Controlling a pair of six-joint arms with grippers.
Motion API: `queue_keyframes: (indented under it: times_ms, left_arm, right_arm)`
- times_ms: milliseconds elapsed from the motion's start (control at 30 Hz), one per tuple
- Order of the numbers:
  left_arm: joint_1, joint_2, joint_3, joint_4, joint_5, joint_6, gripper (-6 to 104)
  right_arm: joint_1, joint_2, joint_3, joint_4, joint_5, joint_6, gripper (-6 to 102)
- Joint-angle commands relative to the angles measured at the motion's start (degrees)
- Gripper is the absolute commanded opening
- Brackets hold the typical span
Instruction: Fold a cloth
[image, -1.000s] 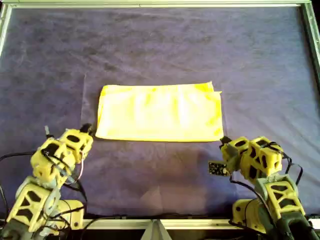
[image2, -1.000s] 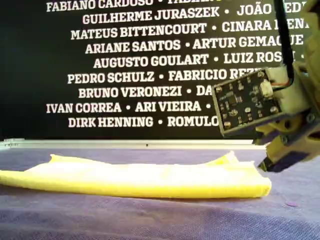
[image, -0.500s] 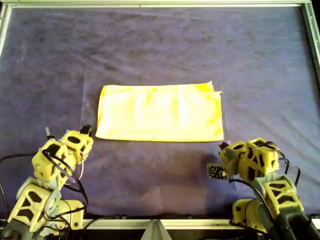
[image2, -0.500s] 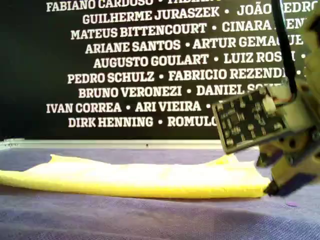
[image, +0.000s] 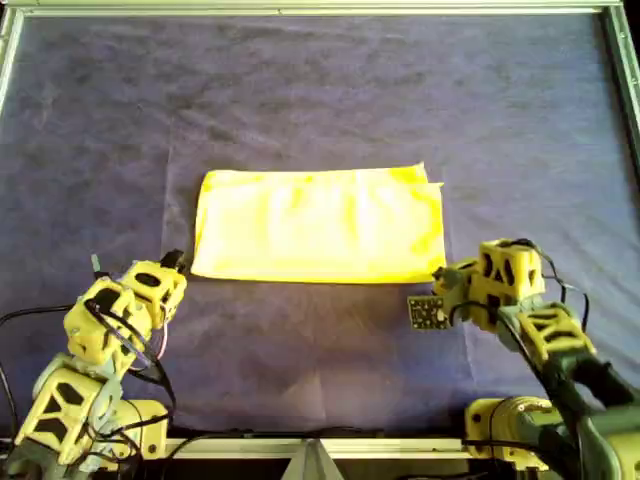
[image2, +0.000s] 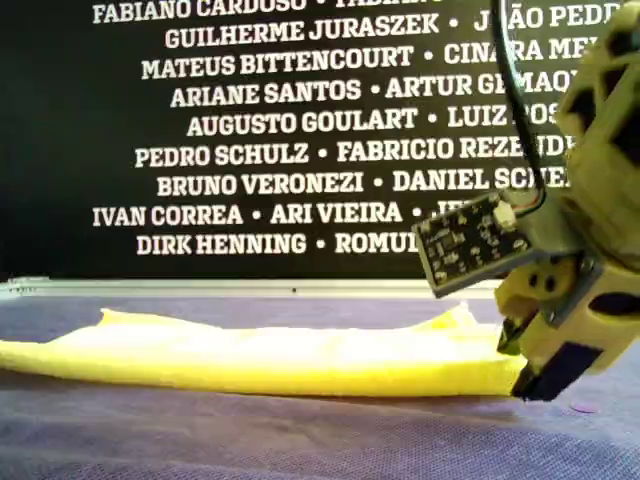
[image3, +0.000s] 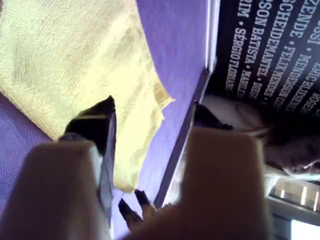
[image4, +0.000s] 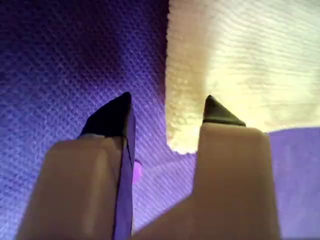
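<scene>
The yellow cloth (image: 320, 225) lies as a flat rectangle in the middle of the overhead view, and shows as a low strip (image2: 270, 365) in the exterior view. My right gripper (image: 443, 280) is at its lower right corner in the overhead view. It is open, and in the right wrist view the two dark fingertips (image4: 120, 112) stand either side of the cloth's corner edge (image4: 185, 125). My left gripper (image: 172, 262) is open just off the cloth's lower left corner in the overhead view. Its wrist view has the cloth (image3: 65, 55) ahead of the jaws.
A dark purple-blue covering (image: 320, 90) spreads over the whole table inside a metal frame (image: 320, 8). A small circuit board (image: 428, 312) hangs on the right arm. A black banner with white names (image2: 250, 120) stands behind the table's far edge.
The right arm has come forward and down to the cloth's corner, its open jaws now straddling the edge. The left arm has barely moved. The cloth lies as before.
</scene>
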Motion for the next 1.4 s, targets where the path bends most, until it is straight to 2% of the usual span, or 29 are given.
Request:
queue_keyframes:
  times_ms: [0, 367, 433, 500, 633, 700, 833, 1033, 1200, 1367]
  left_arm:
    - [-0.18, 1.05, -1.32, -0.18, -0.35, 0.44, 54]
    - [-0.62, 1.05, -1.23, -0.18, -0.35, 0.44, 54]
    - [-0.62, 1.05, -1.23, -0.18, -0.35, 0.44, 54]
    - [-0.62, 1.05, -1.23, -0.18, -0.35, 0.44, 54]
    - [-0.70, 1.05, -1.23, -0.18, -0.35, 0.44, 54]
    - [-0.70, 1.05, -1.23, -0.18, -0.35, 0.44, 54]
    - [-0.26, 1.05, -1.23, -0.18, -0.35, 0.44, 54]
    - [-0.09, 1.05, -1.32, -0.18, -0.35, 0.44, 54]
    - [-0.09, 1.05, -1.32, -0.18, -0.35, 0.44, 54]
    - [-0.09, 1.05, -1.32, -0.18, -0.35, 0.44, 54]
  right_arm:
    - [0.35, -4.66, -7.38, -2.81, -0.44, 0.09, 57]
    - [0.53, -12.30, -15.47, -2.02, -0.62, 0.00, 55]
    - [0.53, -12.30, -15.47, -1.93, -0.62, 0.00, 51]
    - [0.53, -12.22, -15.56, -2.11, -0.62, 0.09, 41]
    - [0.53, -10.63, -16.61, -3.08, -0.70, 0.88, 6]
    - [0.53, -10.99, -19.69, -2.99, -0.70, 0.97, -6]
    - [0.97, -12.39, -26.37, -2.99, -0.70, 0.97, 3]
    - [11.16, -14.94, -37.79, -2.99, -0.62, 0.97, 1]
    - [20.92, -25.31, -49.48, -2.99, 0.26, 0.97, 1]
    - [26.63, -38.67, -65.92, -2.99, 0.26, 0.97, 1]
